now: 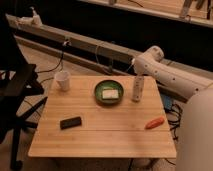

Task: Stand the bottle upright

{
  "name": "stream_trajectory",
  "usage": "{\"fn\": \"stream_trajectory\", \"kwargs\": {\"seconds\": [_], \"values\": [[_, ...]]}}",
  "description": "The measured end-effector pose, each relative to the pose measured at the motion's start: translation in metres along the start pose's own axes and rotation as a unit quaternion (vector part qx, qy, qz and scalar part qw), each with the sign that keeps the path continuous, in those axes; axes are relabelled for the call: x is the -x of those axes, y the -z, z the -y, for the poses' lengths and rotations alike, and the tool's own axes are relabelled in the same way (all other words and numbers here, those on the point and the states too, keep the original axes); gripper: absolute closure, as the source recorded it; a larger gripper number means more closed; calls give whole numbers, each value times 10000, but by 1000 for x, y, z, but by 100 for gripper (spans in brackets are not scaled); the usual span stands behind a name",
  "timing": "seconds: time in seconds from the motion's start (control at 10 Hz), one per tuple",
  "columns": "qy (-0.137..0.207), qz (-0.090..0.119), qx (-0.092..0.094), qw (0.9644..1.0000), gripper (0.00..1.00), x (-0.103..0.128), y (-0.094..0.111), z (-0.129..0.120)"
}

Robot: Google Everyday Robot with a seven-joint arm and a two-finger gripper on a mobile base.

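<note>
A pale, slim bottle [136,89] is upright below the arm's end, in front of the wooden table [105,135] in the view, right of the green bowl. My gripper [137,73] is at the end of the white arm [170,75], which reaches in from the right. It hangs directly over the bottle's top, at or just above its cap. I cannot tell whether it touches the bottle.
A green bowl [109,92] holding a pale block sits mid-table. A white cup [63,80] stands at the back left, a black flat object [70,122] lies front left, and an orange carrot-like item [154,122] lies at the right. A black chair [17,90] stands left of the table.
</note>
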Motion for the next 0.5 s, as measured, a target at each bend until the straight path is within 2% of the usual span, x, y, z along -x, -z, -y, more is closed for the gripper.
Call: {"fn": "stream_trajectory", "kwargs": {"seconds": [0.1, 0.2, 0.3, 0.5], "values": [[-105, -45, -84, 9999, 100, -2, -1, -3], [-274, -106, -204, 9994, 95, -5, -2, -7], [-384, -143, -282, 9988, 87, -6, -3, -9], [-480, -210, -406, 9978, 65, -8, -6, -9]]}}
